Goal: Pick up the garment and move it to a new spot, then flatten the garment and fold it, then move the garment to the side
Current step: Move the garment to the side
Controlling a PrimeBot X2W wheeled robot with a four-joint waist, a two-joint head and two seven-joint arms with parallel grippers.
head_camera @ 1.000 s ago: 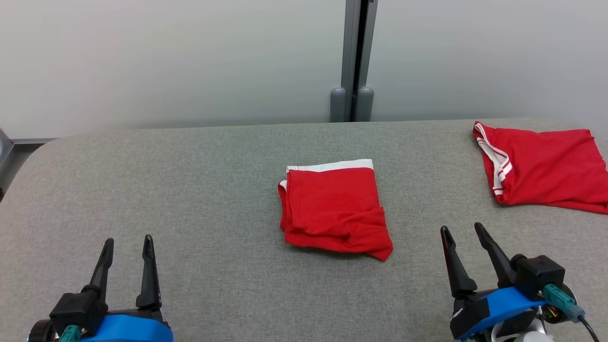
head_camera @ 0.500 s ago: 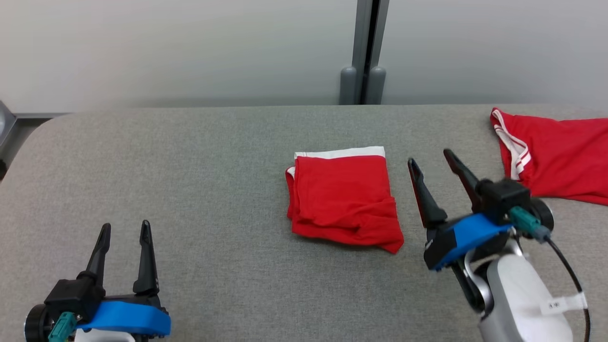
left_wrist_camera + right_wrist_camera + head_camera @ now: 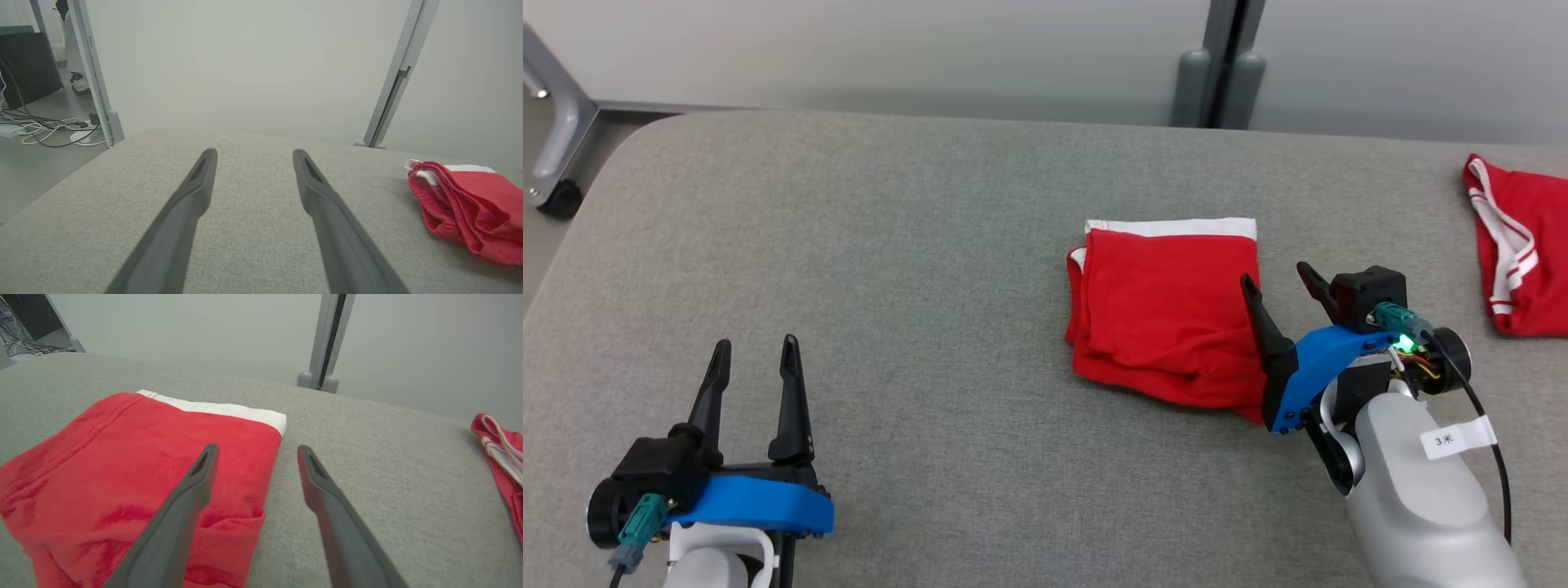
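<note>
- Grey cloth-covered table [image 3: 890, 245] before a pale wall, with a grey post [image 3: 1194, 82] at the back.
- Folded red garment [image 3: 1160, 318], white band [image 3: 1172, 227] on its far edge, lying flat right of the table's middle.
- Empty right gripper [image 3: 1274, 273], jaws spread wide, at the garment's right edge: one finger over the cloth, the other over bare table; not touching.
- Empty left gripper [image 3: 756, 341], also spread, well apart from the garment at the lower left.
- Probably light, soft and limp; likely to fall open if taken by one layer, so better to pinch all layers together at the right edge.
- Second red garment [image 3: 1515, 245] with white stripes at the far right.
- Small white label [image 3: 1454, 438] on the right forearm: "3" and one more sign, not readable.
</note>
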